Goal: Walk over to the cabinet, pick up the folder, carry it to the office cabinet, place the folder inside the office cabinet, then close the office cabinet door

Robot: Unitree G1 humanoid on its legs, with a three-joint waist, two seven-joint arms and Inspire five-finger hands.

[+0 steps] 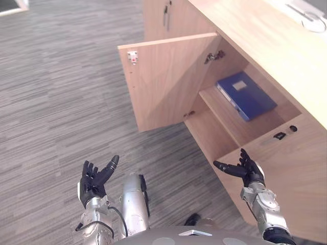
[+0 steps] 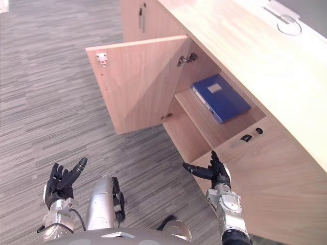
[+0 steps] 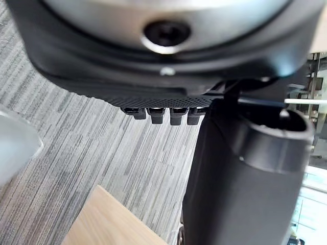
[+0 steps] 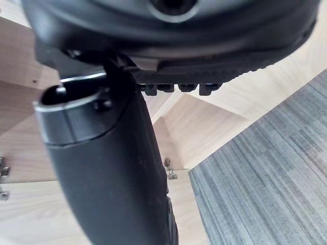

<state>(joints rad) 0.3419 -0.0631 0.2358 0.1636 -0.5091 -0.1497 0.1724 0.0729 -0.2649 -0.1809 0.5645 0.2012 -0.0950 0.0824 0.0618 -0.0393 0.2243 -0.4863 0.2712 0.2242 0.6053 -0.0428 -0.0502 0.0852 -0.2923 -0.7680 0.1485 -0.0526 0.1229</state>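
Observation:
A blue folder [image 1: 247, 95] with a white label lies flat on the shelf inside the light wooden office cabinet [image 1: 286, 61]. The cabinet door [image 1: 163, 79] stands swung wide open toward my left. My right hand [image 1: 248, 171] floats open and empty in front of the cabinet's lower edge, below the folder. My left hand [image 1: 94, 179] is held open and empty over the carpet, well short of the door. In the wrist views the left hand [image 3: 163, 109] and the right hand [image 4: 179, 84] show straight fingers with nothing in them.
Grey striped carpet [image 1: 56, 92] covers the floor to the left. A second, shut cabinet door with a dark handle [image 1: 166, 15] stands farther back. A cable [image 1: 309, 18] lies on the cabinet top. A small black lock [image 1: 293, 128] sits on the cabinet front.

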